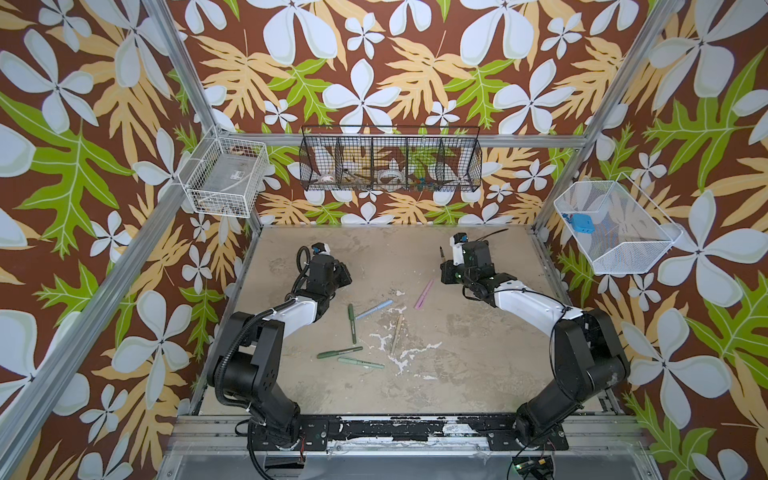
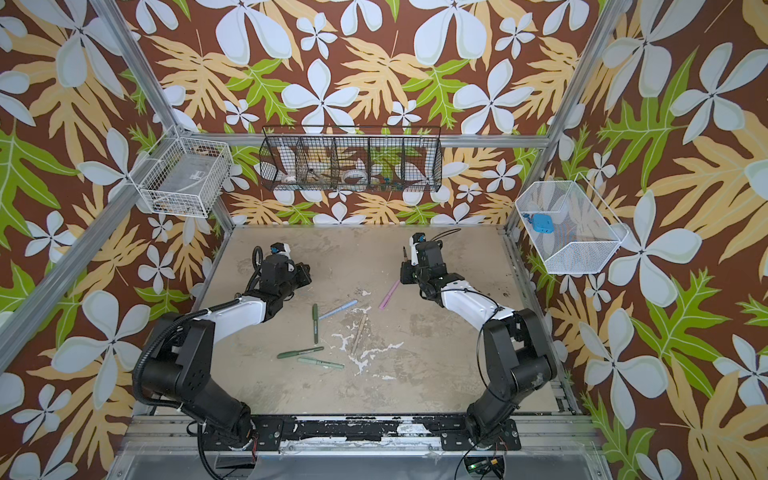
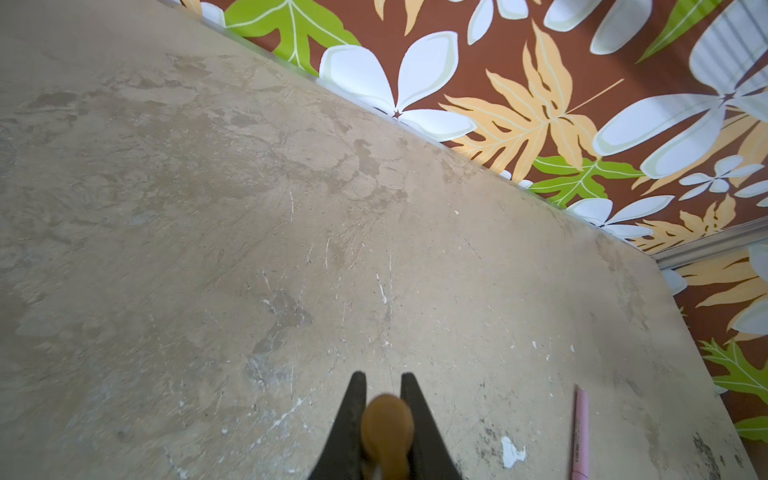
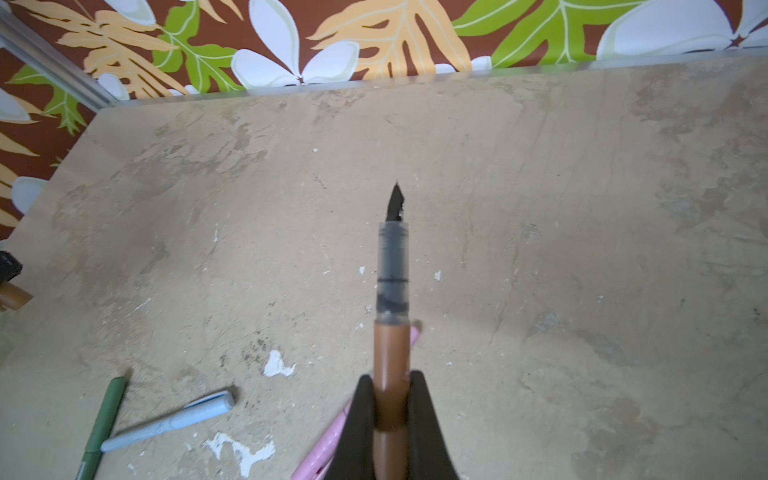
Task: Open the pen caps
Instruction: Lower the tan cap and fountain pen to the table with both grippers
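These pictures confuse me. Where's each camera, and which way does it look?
Top views: high behind the left arm and right arm, looking down at the table; both show.
Left wrist: on left arm, facing the wall; left gripper holds the cap.
Right wrist: on right arm, facing the wall; right gripper holds the brown pen.
Shared: both wrist views show the pink pen.

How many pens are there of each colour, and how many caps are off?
green pens: 3
light blue pen: 1
pink pen: 1
beige pen: 1
brown pen, uncapped, in the right gripper: 1
brown cap, in the left gripper: 1
Total: 7 pens, 1 cap off
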You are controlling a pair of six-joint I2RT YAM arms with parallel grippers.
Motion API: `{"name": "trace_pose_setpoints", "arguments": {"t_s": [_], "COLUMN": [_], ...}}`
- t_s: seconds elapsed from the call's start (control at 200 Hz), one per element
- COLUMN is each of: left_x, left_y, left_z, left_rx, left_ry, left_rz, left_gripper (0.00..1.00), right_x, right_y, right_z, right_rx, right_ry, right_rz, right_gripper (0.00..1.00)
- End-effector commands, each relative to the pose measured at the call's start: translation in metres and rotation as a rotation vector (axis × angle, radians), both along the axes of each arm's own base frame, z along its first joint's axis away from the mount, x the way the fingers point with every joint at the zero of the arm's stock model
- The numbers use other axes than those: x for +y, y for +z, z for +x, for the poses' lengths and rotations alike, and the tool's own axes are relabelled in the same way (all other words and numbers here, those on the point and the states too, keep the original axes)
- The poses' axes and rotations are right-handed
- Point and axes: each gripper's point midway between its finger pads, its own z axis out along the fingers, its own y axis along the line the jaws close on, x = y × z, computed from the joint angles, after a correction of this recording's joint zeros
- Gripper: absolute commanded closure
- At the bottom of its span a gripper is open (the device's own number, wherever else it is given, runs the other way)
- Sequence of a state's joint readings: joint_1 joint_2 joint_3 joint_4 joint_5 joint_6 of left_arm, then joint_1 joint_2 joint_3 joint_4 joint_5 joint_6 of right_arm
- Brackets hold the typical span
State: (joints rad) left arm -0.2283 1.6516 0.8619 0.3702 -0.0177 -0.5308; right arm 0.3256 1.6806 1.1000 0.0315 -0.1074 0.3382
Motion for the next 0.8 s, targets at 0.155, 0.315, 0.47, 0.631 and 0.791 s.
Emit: {"name": "trace_pose_setpoints", "arguments": {"t_s": [0.155, 0.315, 0.47, 0.631, 0.791], "left_x": [0.016, 0.029, 0.034, 0.036, 0.039], "left_y": [-0.019, -0.036, -0.048, -0.060, -0.073], "left_z": [0.023, 0.034, 0.042, 0.049, 0.051], "left_rx": [0.040, 0.075, 0.100, 0.134, 0.174], "left_ry": [0.023, 0.042, 0.047, 0.052, 0.055], "left_rz": [-0.039, -0.041, -0.003, 0.033, 0.059], "left_gripper": [0.97, 0.97, 0.95, 0.94, 0.93], "right_x": [-0.024, -0.035, -0.040, -0.041, -0.044], "right_y": [-0.026, -0.041, -0.054, -0.070, -0.092], "right_z": [0.035, 0.056, 0.069, 0.079, 0.084], "right_rx": [0.072, 0.099, 0.120, 0.153, 0.199], "right_ry": [-0.078, -0.115, -0.139, -0.150, -0.150], "right_rz": [-0.001, -0.022, -0.050, -0.079, -0.120], "right_gripper": [1.00, 1.00, 1.00, 1.00, 0.99]}}
